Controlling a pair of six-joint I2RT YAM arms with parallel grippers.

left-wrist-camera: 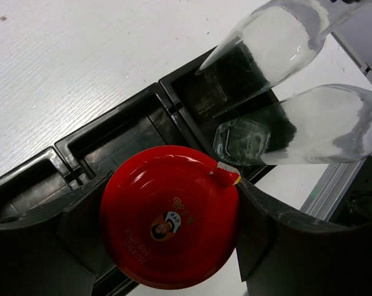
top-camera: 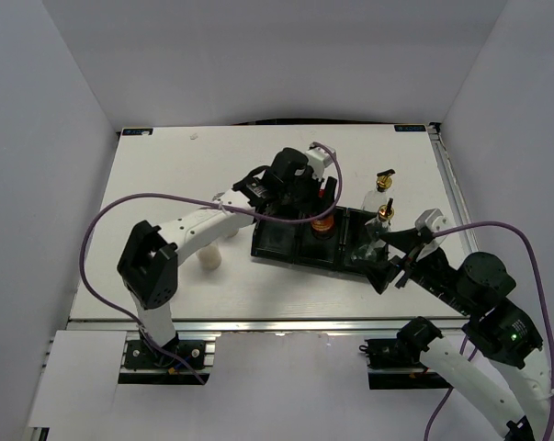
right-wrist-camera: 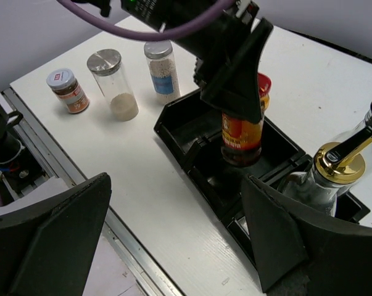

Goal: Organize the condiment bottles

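Note:
My left gripper (top-camera: 319,208) is shut on the red-capped dark jar (top-camera: 322,223) and holds it upright above the middle compartment of the black tray (top-camera: 275,241). In the left wrist view the red cap (left-wrist-camera: 170,225) sits between my fingers (left-wrist-camera: 278,240). One clear glass bottle with a gold spout (top-camera: 384,220) stands at the tray's right end, the other (top-camera: 383,186) just behind it. Three silver-lidded shakers (right-wrist-camera: 67,89) (right-wrist-camera: 111,83) (right-wrist-camera: 163,68) stand on the table left of the tray. My right gripper (top-camera: 390,262) is open and empty, near the tray's front right corner.
The tray's left compartment (right-wrist-camera: 186,120) holds nothing. My left arm (top-camera: 189,230) lies across the table's left half and hides most of the shakers from above; one (top-camera: 209,260) shows. A metal rail (top-camera: 258,324) runs along the table's near edge.

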